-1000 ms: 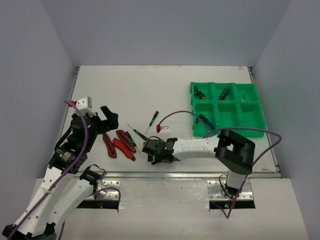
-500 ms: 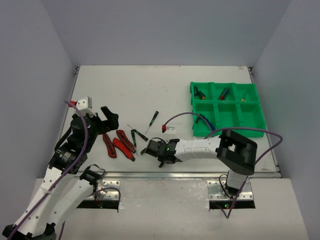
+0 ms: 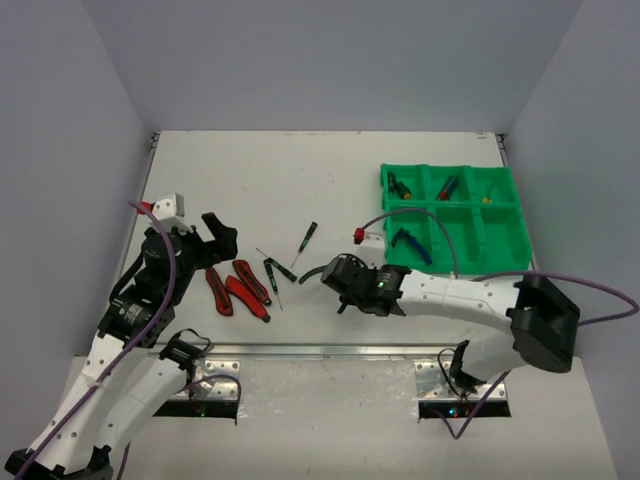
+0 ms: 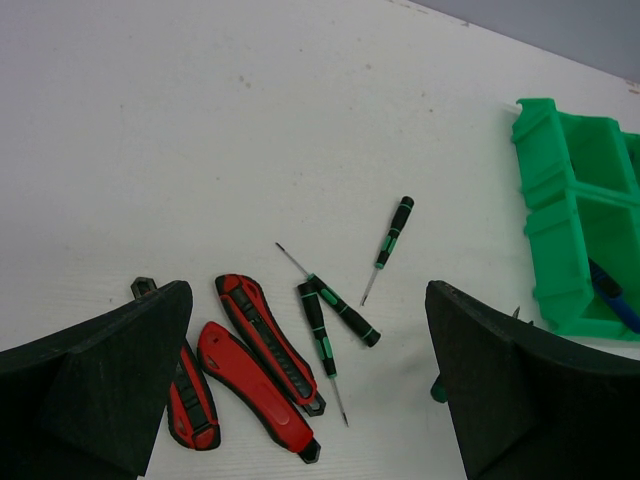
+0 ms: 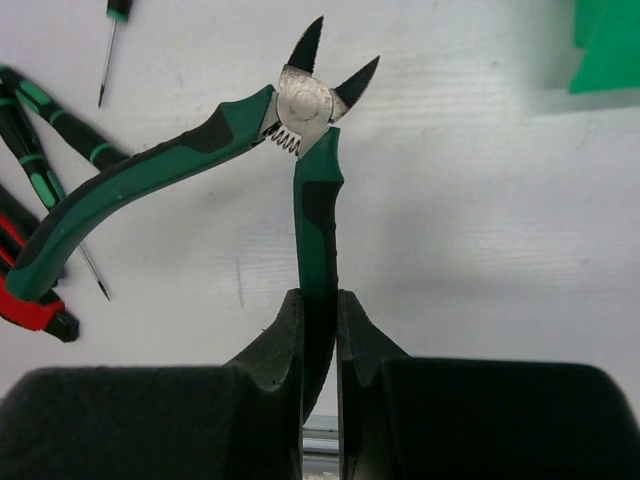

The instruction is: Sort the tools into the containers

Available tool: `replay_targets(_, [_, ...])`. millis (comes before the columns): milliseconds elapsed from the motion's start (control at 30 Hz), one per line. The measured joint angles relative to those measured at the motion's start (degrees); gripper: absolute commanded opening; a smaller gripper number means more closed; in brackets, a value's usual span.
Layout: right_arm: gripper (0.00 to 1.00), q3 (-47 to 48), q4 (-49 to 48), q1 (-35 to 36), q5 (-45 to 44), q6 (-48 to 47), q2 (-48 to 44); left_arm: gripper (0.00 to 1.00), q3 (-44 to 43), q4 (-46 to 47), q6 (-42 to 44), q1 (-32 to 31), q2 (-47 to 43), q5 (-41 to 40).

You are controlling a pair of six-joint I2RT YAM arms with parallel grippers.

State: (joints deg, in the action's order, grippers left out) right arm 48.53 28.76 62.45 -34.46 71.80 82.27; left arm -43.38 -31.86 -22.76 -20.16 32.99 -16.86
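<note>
**Pliers pinched, tray off to the right**

The right fingers (image 5: 275, 345) pinch one handle of the green-handled pliers (image 5: 303, 105) over the table's (image 3: 250, 170) near middle. That handle runs straight out from the fingertips, head foremost. The green tray (image 3: 520, 245) lies rightward and slightly farther, nearest this arm. The left fingers (image 4: 100, 370) stand spread wide above the red cutters (image 4: 265, 340).
</note>
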Motion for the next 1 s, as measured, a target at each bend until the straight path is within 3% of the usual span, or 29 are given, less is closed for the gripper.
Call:
replay_targets(133, [0.0, -2.3, 0.5, -7.9, 1.4, -7.1, -10.7, 1.0, 0.0, 0.0, 0.0, 0.0, 0.0, 0.0])
replay_targets(333, [0.0, -2.0, 0.1, -29.0, 14.5, -23.5, -18.6, 1.0, 0.0, 0.0, 0.0, 0.0, 0.1, 0.0])
replay_targets(567, [0.0, 2.1, 2.9, -48.9, 38.0, -38.2, -11.0, 1.0, 0.0, 0.2, 0.0, 0.0, 0.3, 0.0])
replay_targets(667, [0.0, 3.6, 4.1, -55.0, 44.1, -41.5, -7.7, 1.0, 0.0, 0.3, 0.0, 0.0, 0.4, 0.0])
replay_targets(1000, [0.0, 13.1, 8.0, -61.2, 52.1, -48.4, 3.8, 1.0, 0.0, 0.4, 0.0, 0.0, 0.9, 0.5])
